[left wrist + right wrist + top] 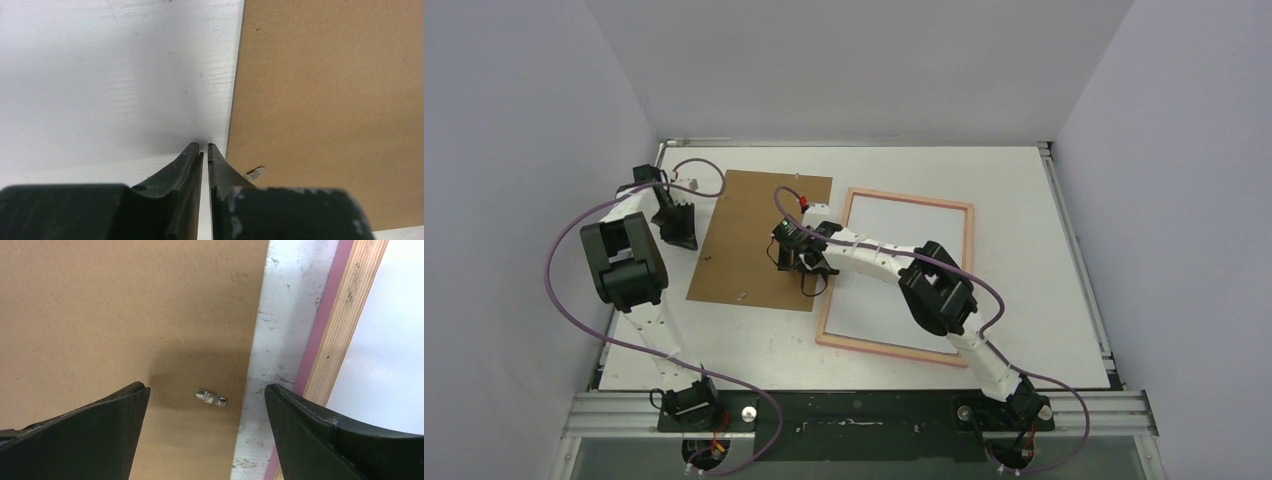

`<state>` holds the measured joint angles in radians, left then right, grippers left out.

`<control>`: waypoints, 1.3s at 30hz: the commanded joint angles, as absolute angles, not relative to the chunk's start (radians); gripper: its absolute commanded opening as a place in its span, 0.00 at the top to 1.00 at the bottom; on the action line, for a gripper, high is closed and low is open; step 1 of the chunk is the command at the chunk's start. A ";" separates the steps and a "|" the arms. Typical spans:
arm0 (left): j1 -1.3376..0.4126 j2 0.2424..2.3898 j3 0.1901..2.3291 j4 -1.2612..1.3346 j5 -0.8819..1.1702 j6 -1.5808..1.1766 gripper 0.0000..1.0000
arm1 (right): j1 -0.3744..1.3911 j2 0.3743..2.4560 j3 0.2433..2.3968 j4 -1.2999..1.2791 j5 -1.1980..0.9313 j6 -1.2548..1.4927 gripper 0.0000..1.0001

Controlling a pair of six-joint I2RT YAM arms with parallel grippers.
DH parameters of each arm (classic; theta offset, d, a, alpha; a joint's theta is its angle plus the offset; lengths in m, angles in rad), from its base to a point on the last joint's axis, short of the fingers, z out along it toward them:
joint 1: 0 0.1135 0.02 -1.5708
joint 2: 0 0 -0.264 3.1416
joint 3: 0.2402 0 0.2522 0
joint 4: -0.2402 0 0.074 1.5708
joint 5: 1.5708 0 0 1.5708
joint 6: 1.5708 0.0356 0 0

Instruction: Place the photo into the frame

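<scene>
White walls box in a white table (1024, 180), and on its right half lies the frame (910, 198), flat, its pink to salmon border showing pale wood grain along the inner edge. The photo (914, 220) lies inside that border with its plain white side up, filling nearly the whole opening. Just left of the frame, with a narrow strip of bare table between them, a brown backing panel (744, 230) lies flat, and a small metal clip (211, 397) sits on it near its right edge. The right jaws are spread wide and hold nothing. In the right wrist view one of them hangs over the panel and the other over the frame's left border, with the clip and the table strip showing between them. The left jaws are pressed almost together, only a thin slit between them and nothing in it. Their tips point at the table just beside the panel's left edge, whether touching it I cannot tell.
</scene>
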<state>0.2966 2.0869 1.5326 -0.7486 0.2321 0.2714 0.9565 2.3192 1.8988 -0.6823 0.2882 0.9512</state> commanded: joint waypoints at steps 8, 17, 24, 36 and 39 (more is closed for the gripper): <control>0.302 2.055 1.515 -0.758 0.226 0.284 0.90 | 0.900 2.232 1.742 -0.656 0.291 0.870 0.10; 0.285 2.108 1.573 -0.716 0.169 0.259 0.90 | 0.907 2.305 1.908 -0.713 0.325 0.902 0.10; 0.261 2.149 1.592 -0.687 0.128 0.226 0.89 | 0.911 2.390 1.982 -0.763 0.361 0.950 0.10; 0.202 2.173 1.593 -0.673 0.135 0.189 0.89 | 0.905 2.463 2.059 -0.715 0.292 0.936 0.10; 0.199 2.176 1.621 -0.663 0.131 0.172 0.89 | 0.879 2.460 2.056 -0.701 0.289 0.932 0.10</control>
<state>0.2115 2.1254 1.5875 -0.6945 0.1249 0.2108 0.9012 2.4168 2.0518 -0.7143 0.3359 0.9234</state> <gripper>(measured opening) 0.111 0.898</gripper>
